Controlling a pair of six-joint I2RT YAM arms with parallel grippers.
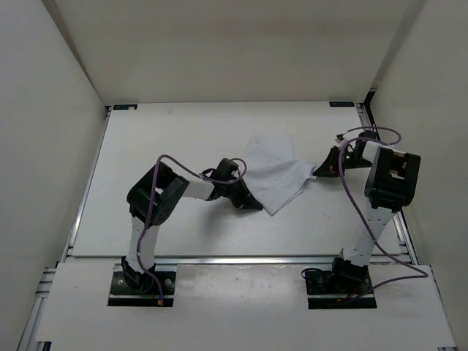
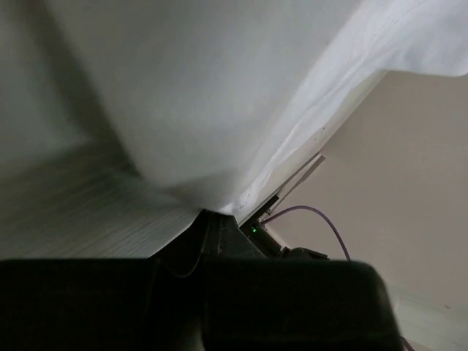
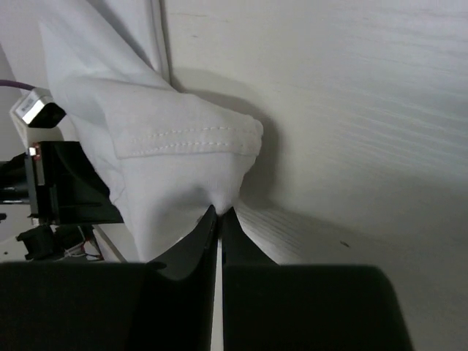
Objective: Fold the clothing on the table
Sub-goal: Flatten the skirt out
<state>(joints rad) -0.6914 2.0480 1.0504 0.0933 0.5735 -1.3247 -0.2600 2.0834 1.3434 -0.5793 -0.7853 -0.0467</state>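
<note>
Left jaws and right jaws each pinch an edge of the clothing (image 1: 274, 174) on the worktop (image 1: 146, 146); shallow nips may slip under uneven pulling.

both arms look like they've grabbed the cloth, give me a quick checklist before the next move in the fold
1. Right gripper shut on the clothing: ok, a hemmed edge is pinched between closed jaws.
2. Left gripper shut on the clothing: ok, the cloth funnels down into its closed jaws.
3. Grips on opposite sides of the clothing: ok, the top view shows one at the near-left edge and one at the right corner.
4. Only one layer in each grip: cannot tell.
5. Bare table beside the clothing to lay the fold on: ok.
</note>
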